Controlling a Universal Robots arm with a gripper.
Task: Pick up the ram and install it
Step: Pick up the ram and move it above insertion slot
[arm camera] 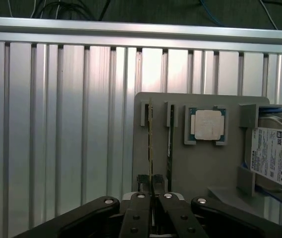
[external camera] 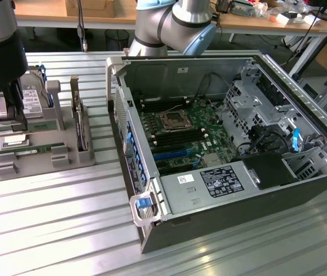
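Observation:
One green ram stick stands on edge in the grey tray (arm camera: 200, 168), and another is held above it. My gripper (arm camera: 153, 191) is shut on the middle of one ram (arm camera: 150, 144), which runs straight in between the black fingers (arm camera: 140, 203). The other stick (arm camera: 170, 144) stands below it, untouched. In the exterior view the gripper (external camera: 9, 123) hangs over the tray (external camera: 42, 167) at the exterior view's left, with a ram (external camera: 28, 150) lying along the tray below it. The held stick has left its slot.
A square silver processor (arm camera: 207, 125) and a hard drive (arm camera: 274, 156) share the tray. The open computer case (external camera: 226, 190) lies at the exterior view's right, its motherboard (external camera: 186, 132) and memory slots (external camera: 152, 118) exposed. Ribbed aluminium table (external camera: 65, 230) surrounds both.

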